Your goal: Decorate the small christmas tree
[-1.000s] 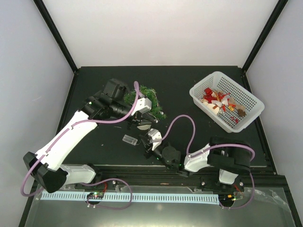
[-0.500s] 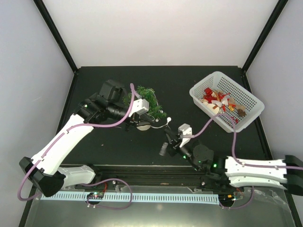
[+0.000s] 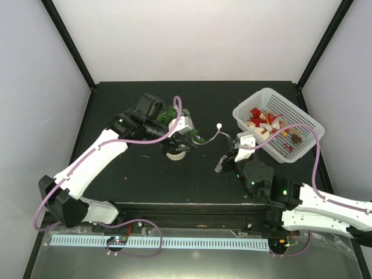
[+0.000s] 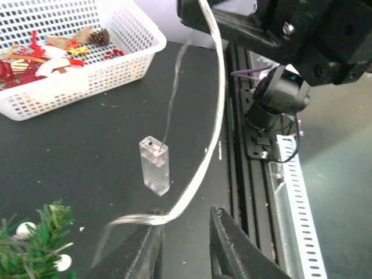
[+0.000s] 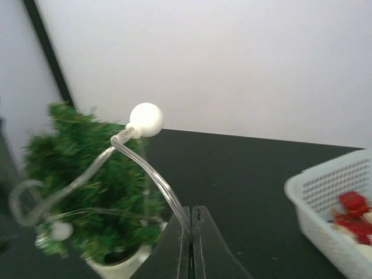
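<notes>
Right wrist, right hand (image 5: 191, 220) pinching light string (image 5: 145, 120), left hand (image 4: 186, 235) seemingly ajar

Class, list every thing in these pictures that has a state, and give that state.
small christmas tree: upright in its pot, bulbs among its branches.
light string: pinched by the right gripper, raised off the table.
left gripper: open, nothing between its fingers.
right gripper: shut on light string.
clear box: upright on its wire.
basket: upright, ornaments inside.
</notes>
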You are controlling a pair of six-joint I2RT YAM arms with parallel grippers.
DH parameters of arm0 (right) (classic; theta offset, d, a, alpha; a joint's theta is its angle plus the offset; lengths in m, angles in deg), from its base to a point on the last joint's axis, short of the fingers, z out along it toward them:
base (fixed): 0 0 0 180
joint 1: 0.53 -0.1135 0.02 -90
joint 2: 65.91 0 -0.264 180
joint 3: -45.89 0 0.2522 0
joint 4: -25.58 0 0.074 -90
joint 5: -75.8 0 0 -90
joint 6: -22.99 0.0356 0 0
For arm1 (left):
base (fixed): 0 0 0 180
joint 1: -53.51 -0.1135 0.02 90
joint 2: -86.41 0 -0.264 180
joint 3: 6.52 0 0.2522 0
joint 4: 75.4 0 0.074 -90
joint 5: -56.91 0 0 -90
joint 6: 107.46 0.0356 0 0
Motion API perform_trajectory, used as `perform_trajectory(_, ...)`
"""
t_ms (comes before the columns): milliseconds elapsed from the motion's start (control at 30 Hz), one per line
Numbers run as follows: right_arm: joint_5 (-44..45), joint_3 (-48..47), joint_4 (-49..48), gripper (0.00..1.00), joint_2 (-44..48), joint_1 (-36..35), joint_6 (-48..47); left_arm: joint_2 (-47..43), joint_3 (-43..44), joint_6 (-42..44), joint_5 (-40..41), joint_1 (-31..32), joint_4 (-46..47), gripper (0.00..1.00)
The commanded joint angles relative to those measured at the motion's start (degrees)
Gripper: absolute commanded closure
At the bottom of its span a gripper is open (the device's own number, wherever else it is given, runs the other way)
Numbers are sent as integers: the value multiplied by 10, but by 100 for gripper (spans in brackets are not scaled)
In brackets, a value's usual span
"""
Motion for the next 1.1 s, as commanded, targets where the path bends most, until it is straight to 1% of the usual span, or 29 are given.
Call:
perform_trajectory(0, 26, -51, 76, 99, -33, 62, 3, 4, 29, -6, 35, 3, 36, 74)
perform_trajectory(67, 11, -70, 78, 99, -44, 90, 2, 5, 32, -8, 50, 3, 47, 69)
perform_trajectory(200, 0, -110, 74, 99, -68, 128, -22, 1, 41, -9, 66, 3, 57, 66)
perform_trajectory(267, -4, -136, 85, 99, -85, 153, -26, -5, 42, -13, 75, 3, 66, 60)
perform_trajectory(433, -43, -193, 85, 99, -131, 220, -29, -10, 43, -15, 95, 3, 79, 48)
perform_trajectory(533, -80, -235, 84, 99, -182, 257, -30, -20, 39, -17, 117, 3, 85, 41)
perform_trajectory(600, -97, -271, 89, 99, -226, 272, -30, -29, 31, -17, 141, 3, 94, 33)
perform_trajectory(633, -108, -289, 95, 99, -249, 280, -28, -49, 26, -17, 155, 3, 101, 30)
perform_trajectory(700, -125, -323, 98, 99, -293, 290, -23, -71, 15, -20, 200, 2, 118, 22)
perform_trajectory(767, -137, -352, 101, 99, -333, 299, -22, -91, 6, -21, 237, -2, 129, 17)
perform_trajectory(833, -140, -378, 106, 99, -375, 306, -22, -114, 1, -19, 251, -13, 130, 14)
perform_trajectory(933, -154, -408, 100, 99, -415, 315, -27, -142, -9, -18, 264, -36, 135, 12)
perform_trajectory(1067, -161, -454, 93, 99, -468, 316, -50, -173, -21, -16, 280, -74, 128, 11)
